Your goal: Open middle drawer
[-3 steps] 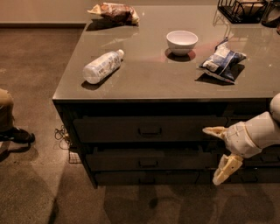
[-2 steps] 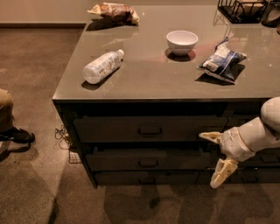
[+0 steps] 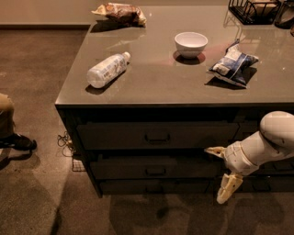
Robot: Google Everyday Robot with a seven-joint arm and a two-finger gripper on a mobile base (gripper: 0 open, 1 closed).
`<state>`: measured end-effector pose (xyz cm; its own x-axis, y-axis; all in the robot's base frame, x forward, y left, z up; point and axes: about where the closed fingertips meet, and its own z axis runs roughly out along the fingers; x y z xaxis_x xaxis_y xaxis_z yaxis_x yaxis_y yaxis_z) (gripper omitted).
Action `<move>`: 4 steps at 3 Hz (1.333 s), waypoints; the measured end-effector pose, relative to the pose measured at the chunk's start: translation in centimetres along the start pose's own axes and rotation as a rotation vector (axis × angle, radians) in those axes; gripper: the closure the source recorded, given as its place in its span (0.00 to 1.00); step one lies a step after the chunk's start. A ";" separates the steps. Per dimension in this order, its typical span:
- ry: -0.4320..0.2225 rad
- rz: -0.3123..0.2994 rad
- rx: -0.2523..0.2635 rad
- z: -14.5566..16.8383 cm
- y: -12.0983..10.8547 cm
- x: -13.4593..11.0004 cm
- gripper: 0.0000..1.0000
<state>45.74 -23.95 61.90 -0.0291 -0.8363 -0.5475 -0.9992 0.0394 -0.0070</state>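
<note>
Gripper (image 3: pixel 222 170) hanging low at right side, in front of drawers. Fingers (image 3: pixel 228 188) spreading wide apart, holding nothing. Middle drawer (image 3: pixel 133 167) sitting shut, between taller drawer (image 3: pixel 115 136) above and thin drawer (image 3: pixel 138 186) below. Its small handle (image 3: pixel 155 171) sitting left of gripper, apart from it. Bottle (image 3: pixel 106 69) lying on side on counter (image 3: pixel 161 80); white bowl (image 3: pixel 190 43) and blue bag (image 3: pixel 233 64) resting near.

**Grey counter top (image 3: pixel 161 87), 5 items on it**

Surface glossy. White bowl (image 3: pixel 191 44) upright, taken as landmark. Plastic bottle (image 3: pixel 107 70) on its side, left of bowl, nearer the front edge. Blue-white snack bag (image 3: pixel 232 64) just right of bowl. Brown crumpled bag (image 3: pixel 120 12) behind bowl, far left. Black wire rack (image 3: pixel 255 10) behind bowl, to the right. Gripper (image 3: pixel 222 170) off the top, below the front edge, right of bowl, fingers spread.
</note>
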 end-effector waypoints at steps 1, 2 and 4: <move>0.025 -0.006 0.013 1.4 -0.3 1.2 0.00; 0.044 -0.025 0.032 3.6 -1.1 3.4 0.00; 0.028 -0.086 0.076 6.9 -4.1 6.1 0.00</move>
<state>49.83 -25.42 52.80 0.0551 -0.8534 -0.5184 -0.9931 0.0069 -0.1169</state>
